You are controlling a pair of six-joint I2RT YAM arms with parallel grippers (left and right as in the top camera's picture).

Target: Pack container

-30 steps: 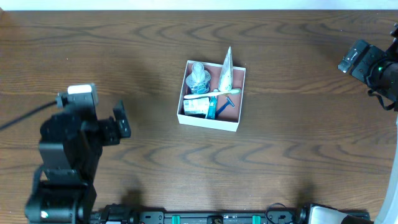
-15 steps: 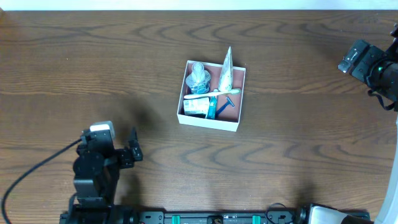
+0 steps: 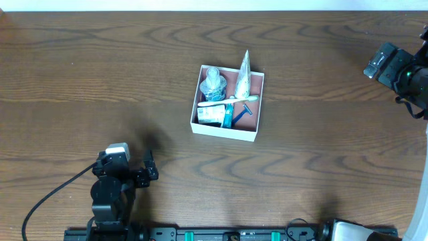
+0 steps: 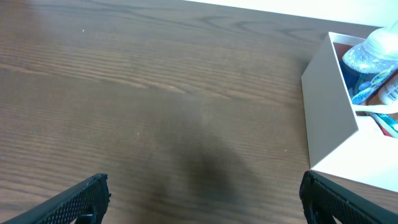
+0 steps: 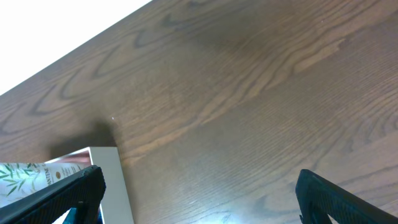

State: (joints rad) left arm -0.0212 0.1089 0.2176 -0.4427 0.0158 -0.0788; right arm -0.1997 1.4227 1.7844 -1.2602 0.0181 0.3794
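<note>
The container [image 3: 223, 130], a shallow white-walled box with a reddish-brown inside, stands at mid-table. It holds a clear bottle [image 3: 212, 84], a tube [image 3: 243, 77], a white toothbrush [image 3: 224, 102], a blue razor [image 3: 245, 111] and a green-and-white carton [image 3: 210, 116]. My left gripper [image 3: 149, 171] is open and empty near the table's front edge, well left of the container. In the left wrist view the gripper [image 4: 202, 199] faces the container's wall [image 4: 326, 106] at the right. My right gripper [image 3: 382, 61] is open and empty at the far right edge. In its wrist view the gripper [image 5: 199, 193] sees a container corner [image 5: 115, 180].
The dark wooden table [image 3: 321, 161] carries nothing else in view. A black rail with arm bases runs along the front edge [image 3: 227, 234]. A cable [image 3: 53, 197] trails from the left arm.
My left arm has drawn back toward the front edge of the table and to the right, gripper still open and empty. The right arm and container have not moved.
</note>
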